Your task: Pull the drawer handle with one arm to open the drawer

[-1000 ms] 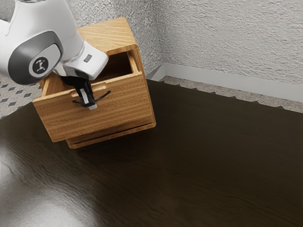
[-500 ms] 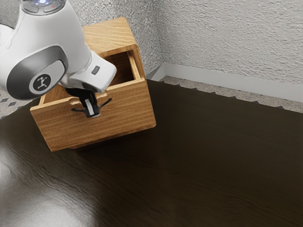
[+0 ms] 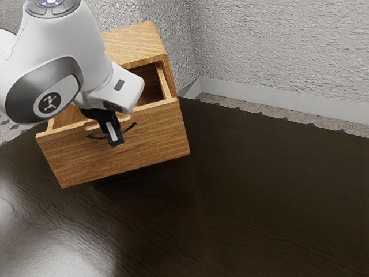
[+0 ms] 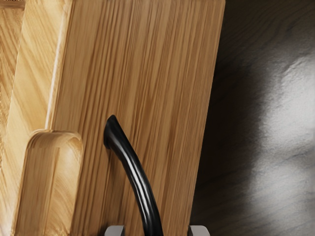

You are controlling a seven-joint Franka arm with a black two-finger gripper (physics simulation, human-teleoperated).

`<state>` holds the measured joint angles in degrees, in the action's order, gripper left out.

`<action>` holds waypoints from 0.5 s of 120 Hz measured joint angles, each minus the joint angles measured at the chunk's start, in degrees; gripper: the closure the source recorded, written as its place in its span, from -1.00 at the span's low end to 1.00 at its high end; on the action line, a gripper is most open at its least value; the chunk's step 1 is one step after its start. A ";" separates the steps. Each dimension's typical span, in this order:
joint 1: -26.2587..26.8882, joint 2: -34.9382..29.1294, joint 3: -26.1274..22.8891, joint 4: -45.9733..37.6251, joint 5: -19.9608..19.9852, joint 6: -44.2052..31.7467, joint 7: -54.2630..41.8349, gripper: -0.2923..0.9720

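Slid a shade further out of the wooden cabinet (image 3: 136,42) than half a second ago, the drawer (image 3: 121,141) now stands well open, and its front hides the cabinet's base that showed beneath it a second ago. The drawer's hollow inside shows between its front panel and the cabinet's face. On that front panel sits the black curved handle (image 3: 128,125), bowed away from the wood, with a rounded notch cut into the panel's top edge just beside it. From the hand's own camera the handle (image 4: 132,172) arcs across the pale grain of the drawer front (image 4: 147,73).

Over the handle's middle hangs the black gripper (image 3: 113,135), reaching down from the white arm (image 3: 63,63), which leans over the cabinet's open side. Whether it is clamped on the handle or only hooked round it, I cannot tell.

Out beyond the cabinet spreads the dark, glossy table (image 3: 253,202), and behind the cabinet rises a rough grey wall (image 3: 277,40).
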<state>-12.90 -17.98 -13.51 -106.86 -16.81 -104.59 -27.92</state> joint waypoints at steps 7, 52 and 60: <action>0.00 -0.13 0.02 0.16 0.07 0.05 0.25 0.35; -6.10 3.83 0.96 22.25 11.53 15.28 2.00 0.01; -6.96 4.75 2.46 24.70 14.51 19.30 4.30 -0.14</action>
<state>-19.87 -13.24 -11.05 -82.16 -2.30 -85.29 -23.62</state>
